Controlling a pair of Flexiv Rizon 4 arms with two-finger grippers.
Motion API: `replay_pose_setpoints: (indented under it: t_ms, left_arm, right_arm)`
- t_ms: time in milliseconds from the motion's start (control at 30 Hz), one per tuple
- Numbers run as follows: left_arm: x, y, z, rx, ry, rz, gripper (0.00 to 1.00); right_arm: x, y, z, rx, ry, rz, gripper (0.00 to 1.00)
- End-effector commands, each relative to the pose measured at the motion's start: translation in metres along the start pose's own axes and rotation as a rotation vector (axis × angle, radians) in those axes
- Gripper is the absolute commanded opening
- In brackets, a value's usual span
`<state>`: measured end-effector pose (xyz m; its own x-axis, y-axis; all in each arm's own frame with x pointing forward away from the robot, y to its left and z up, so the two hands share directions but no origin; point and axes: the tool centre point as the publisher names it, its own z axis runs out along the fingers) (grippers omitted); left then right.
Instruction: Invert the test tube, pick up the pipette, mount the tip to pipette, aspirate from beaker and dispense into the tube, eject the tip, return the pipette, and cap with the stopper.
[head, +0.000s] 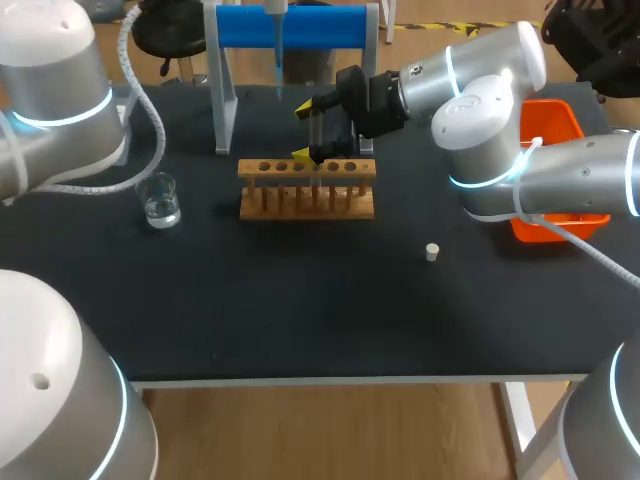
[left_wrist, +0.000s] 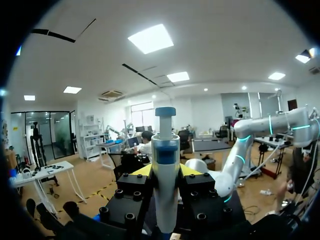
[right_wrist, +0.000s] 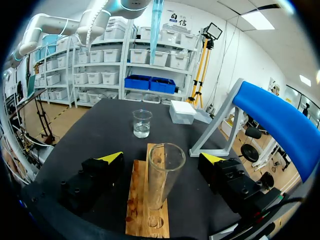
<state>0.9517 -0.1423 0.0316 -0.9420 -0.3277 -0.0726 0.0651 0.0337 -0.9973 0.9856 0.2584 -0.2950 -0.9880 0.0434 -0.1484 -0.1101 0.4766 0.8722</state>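
A clear test tube (right_wrist: 162, 180) stands upright, mouth up, in the wooden rack (right_wrist: 147, 200). My right gripper (right_wrist: 162, 159) is open, one yellow-tipped finger on each side of the tube, neither touching it. From above, this gripper (head: 303, 132) hovers over the rack (head: 306, 188). My left gripper (left_wrist: 166, 171) is shut on the white pipette (left_wrist: 165, 175), whose blue plunger end points out ahead of the fingers. The pipette (head: 277, 45) hangs high in front of the blue stand, with the left gripper itself out of the head view. The beaker (head: 160, 200) holds clear liquid. A white stopper (head: 432, 252) lies on the table.
A blue pipette stand (head: 290, 28) rises behind the rack. An orange bin (head: 548, 125) sits at the right, partly under my right arm. A white tip box (right_wrist: 182, 111) lies beyond the beaker (right_wrist: 142, 123). The dark tabletop in front of the rack is bare apart from the stopper.
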Motion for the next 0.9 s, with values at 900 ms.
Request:
replay_pose_setpoints:
  t_ms: [900]
  left_arm:
    - [0.0034, 0.0022, 0.0204, 0.009, 0.038, -0.013, 0.00]
  right_arm:
    - [0.0006, 0.0004, -0.0007, 0.001, -0.001, 0.000, 1.00]
